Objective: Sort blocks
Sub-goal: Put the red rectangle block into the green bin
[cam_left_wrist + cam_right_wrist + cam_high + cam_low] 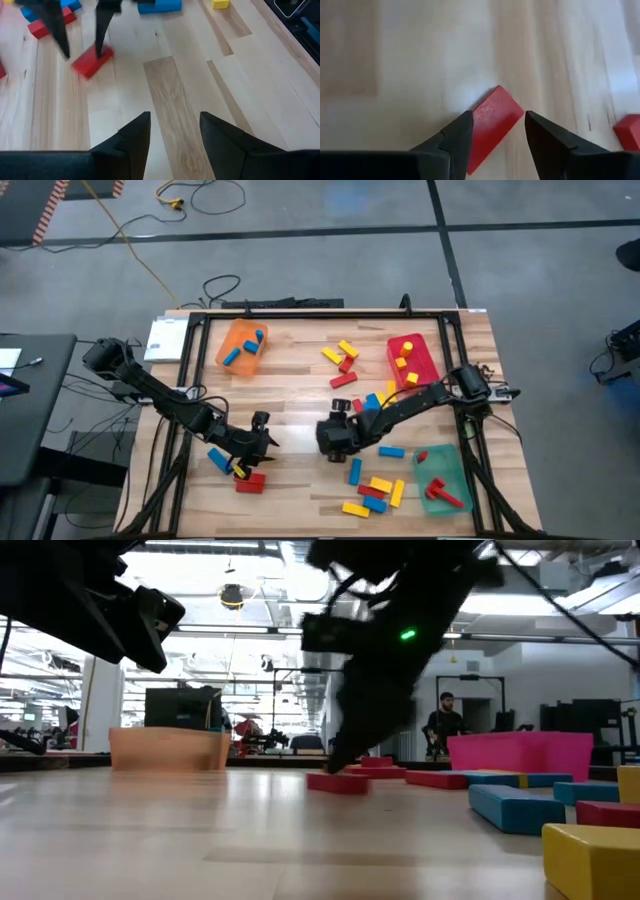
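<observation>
A red block (492, 122) lies flat on the wooden table; it also shows in the left wrist view (91, 61) and the low view (338, 782). My right gripper (495, 132) is open, low over this block near the table's middle (328, 435), with one finger on either side of it. My left gripper (262, 435) is open and empty just left of it, above bare wood (175, 132). Red, yellow and blue blocks lie scattered at the near right (372, 485), the far middle (343, 358) and the near left (240, 470). My right gripper comes at the red block from above, fingers (102, 35) pointing down and standing across the block, which lies flat on the table. I cannot tell whether a fingertip touches it.
An orange tray (240, 345) with blue blocks stands at the far left. A red tray (412, 358) with yellow blocks stands at the far right. A green tray (440, 475) with red blocks stands at the near right. A person (440, 720) stands in the room behind.
</observation>
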Controlling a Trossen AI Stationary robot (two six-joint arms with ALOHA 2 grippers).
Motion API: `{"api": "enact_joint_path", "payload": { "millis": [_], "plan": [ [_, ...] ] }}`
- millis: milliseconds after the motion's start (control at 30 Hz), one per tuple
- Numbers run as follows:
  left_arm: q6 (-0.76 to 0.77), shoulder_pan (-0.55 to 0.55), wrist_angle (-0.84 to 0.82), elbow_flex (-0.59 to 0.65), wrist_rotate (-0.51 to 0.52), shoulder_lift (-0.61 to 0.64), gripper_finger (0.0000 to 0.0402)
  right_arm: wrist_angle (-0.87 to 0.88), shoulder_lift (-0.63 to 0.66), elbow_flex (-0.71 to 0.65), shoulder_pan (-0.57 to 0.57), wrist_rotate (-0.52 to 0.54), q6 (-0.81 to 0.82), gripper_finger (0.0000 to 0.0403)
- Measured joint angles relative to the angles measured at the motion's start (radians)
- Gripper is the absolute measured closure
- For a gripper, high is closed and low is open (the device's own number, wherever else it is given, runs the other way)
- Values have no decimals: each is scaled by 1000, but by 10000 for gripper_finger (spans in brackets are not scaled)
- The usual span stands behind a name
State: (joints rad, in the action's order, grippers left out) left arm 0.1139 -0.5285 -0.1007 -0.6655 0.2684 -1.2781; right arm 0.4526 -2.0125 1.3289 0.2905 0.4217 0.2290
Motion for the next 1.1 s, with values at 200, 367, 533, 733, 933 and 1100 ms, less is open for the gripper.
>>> {"api": "enact_joint_path", "payload": {
  "millis": [200, 367, 533, 733, 933, 1100],
  "plan": [
    [3, 0, -6, 0, 0, 0, 235, 49, 116, 3, 17, 8, 53, 207],
    [6, 0, -3, 0, 0, 0, 235, 50, 123, 2, 36, 1, 134, 184],
    [14, 0, -6, 0, 0, 0, 235, 81, 103, -17, 63, -19, 224, 130],
    [14, 0, -1, 0, 0, 0, 235, 98, 83, -49, 61, -14, 351, 93],
    [12, 0, 6, 0, 0, 0, 235, 37, 55, -46, 66, -27, 358, 92],
    [14, 0, 8, 0, 0, 0, 235, 45, 8, -48, 61, -35, 382, 92]
  ]
}}
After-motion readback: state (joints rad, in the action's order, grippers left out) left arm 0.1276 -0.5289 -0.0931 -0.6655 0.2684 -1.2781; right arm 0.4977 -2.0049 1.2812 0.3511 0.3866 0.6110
